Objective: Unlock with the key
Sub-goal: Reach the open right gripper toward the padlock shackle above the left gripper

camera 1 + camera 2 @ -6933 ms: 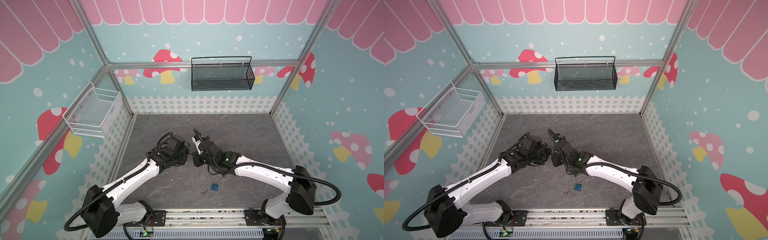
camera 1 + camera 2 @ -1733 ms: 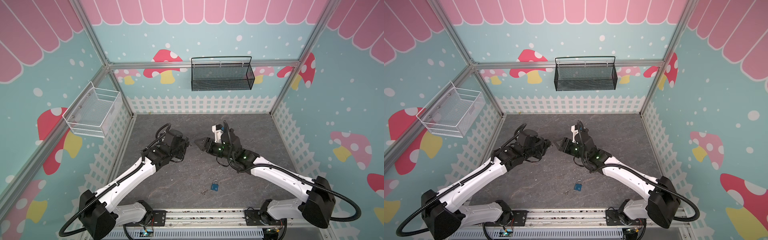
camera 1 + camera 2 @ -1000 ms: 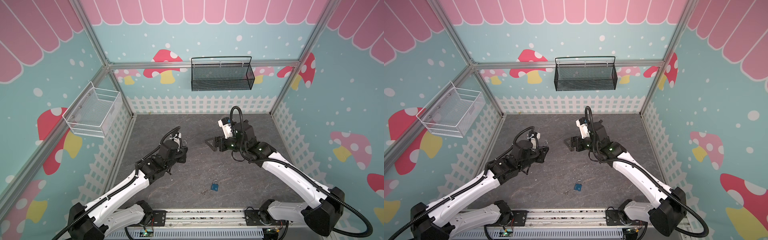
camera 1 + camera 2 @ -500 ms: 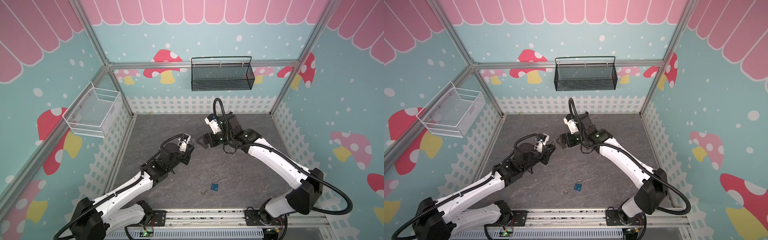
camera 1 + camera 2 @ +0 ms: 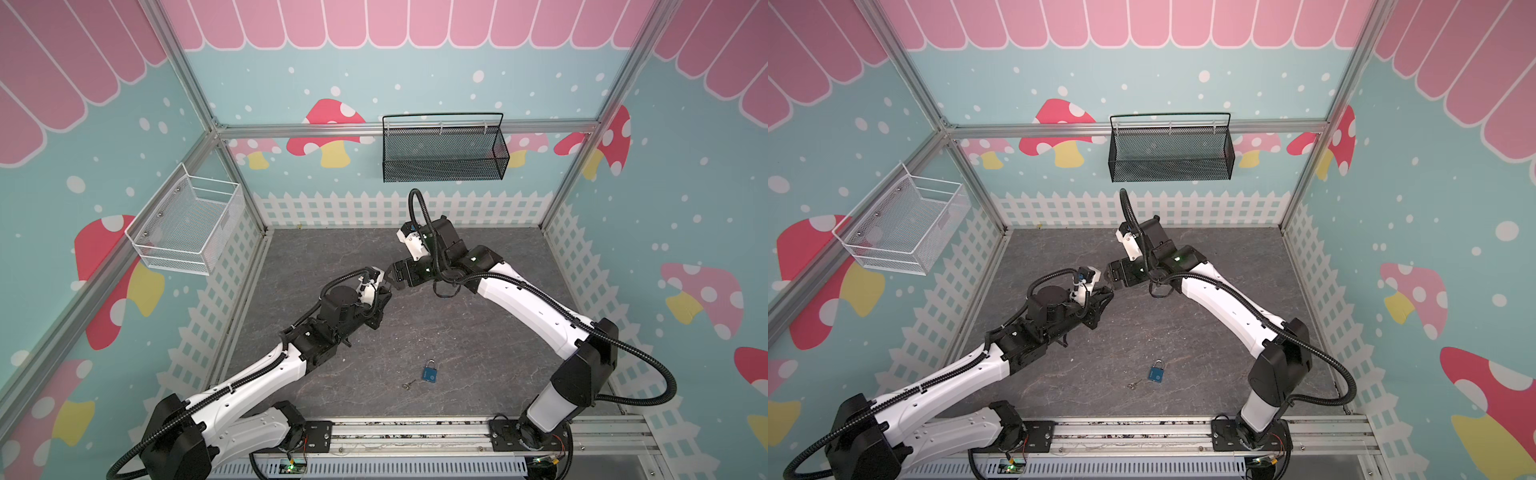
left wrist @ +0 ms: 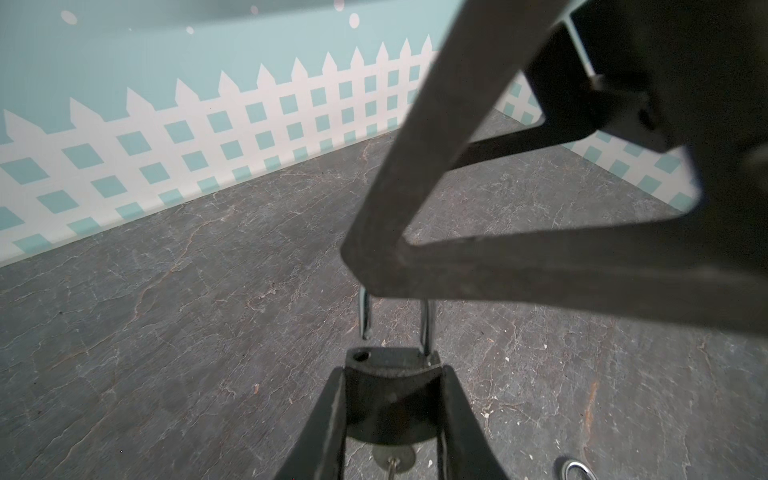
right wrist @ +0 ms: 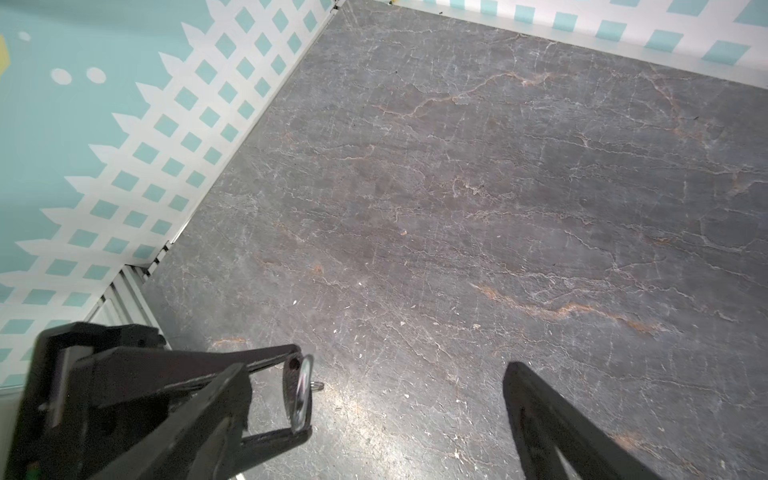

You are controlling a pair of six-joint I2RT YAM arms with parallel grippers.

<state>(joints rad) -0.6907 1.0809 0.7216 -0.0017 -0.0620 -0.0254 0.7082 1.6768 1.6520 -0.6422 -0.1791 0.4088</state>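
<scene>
Left jaws gripped padlock (image 6: 392, 399) body, shackle (image 6: 427, 328) open; right jaws wide beside it. Best exit looked straight back, no snagging.

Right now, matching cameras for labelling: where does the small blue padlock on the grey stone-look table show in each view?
In a top view: small blue padlock, low centre.
In a top view: padlock, low centre.
Left wrist: not in it.
Right wrist: not in it.
Shared landmark: white picket-fence border.
</scene>
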